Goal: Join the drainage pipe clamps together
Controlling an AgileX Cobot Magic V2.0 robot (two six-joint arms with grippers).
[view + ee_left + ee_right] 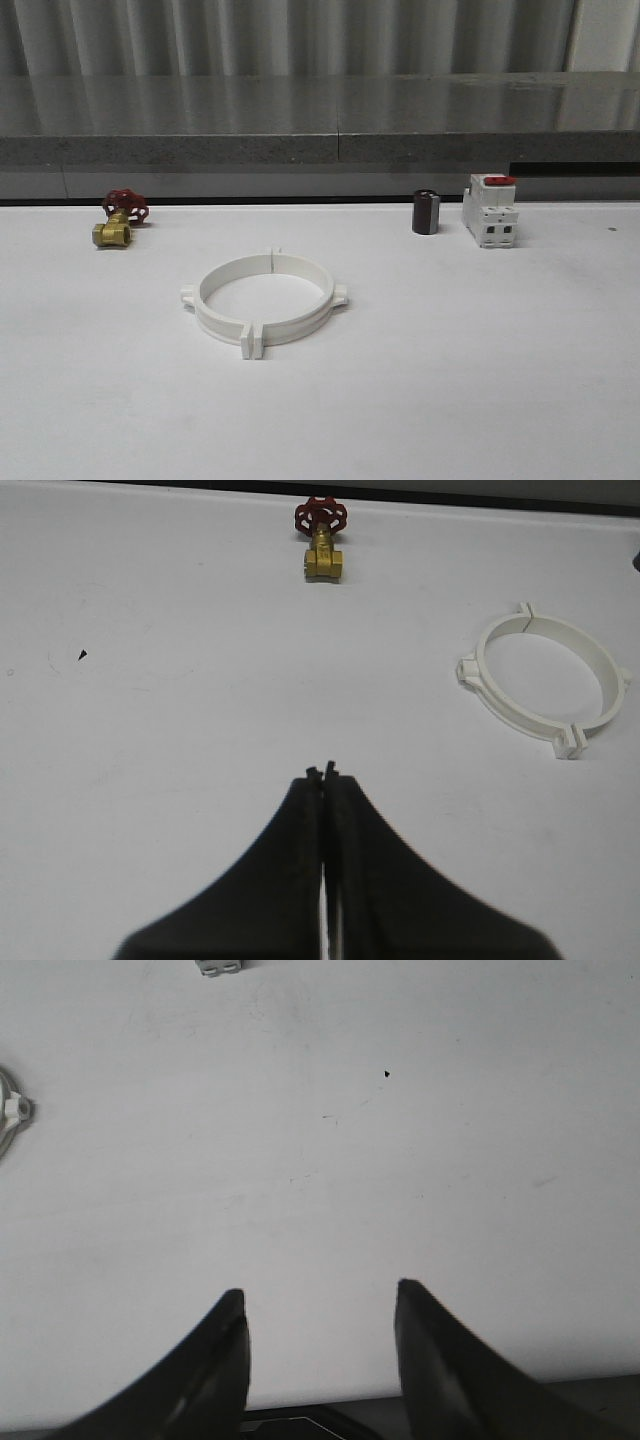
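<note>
The two white drainage pipe clamps point(265, 300) lie flat on the white table, their ends meeting so that they form one ring, with tabs at the front and back seams. In the left wrist view the same drainage pipe clamps point(545, 680) lie well off to one side of my left gripper point(324, 773), which is shut with nothing between its fingers. My right gripper point(318, 1295) hangs open over bare table, and one tab of the drainage pipe clamps point(12, 1115) shows at the frame edge, far from it.
A brass valve with a red handle point(118, 221) sits at the back left. A dark cylinder point(426, 212) and a white block with a red switch point(490, 210) stand at the back right. A grey ledge point(320, 150) runs behind the table.
</note>
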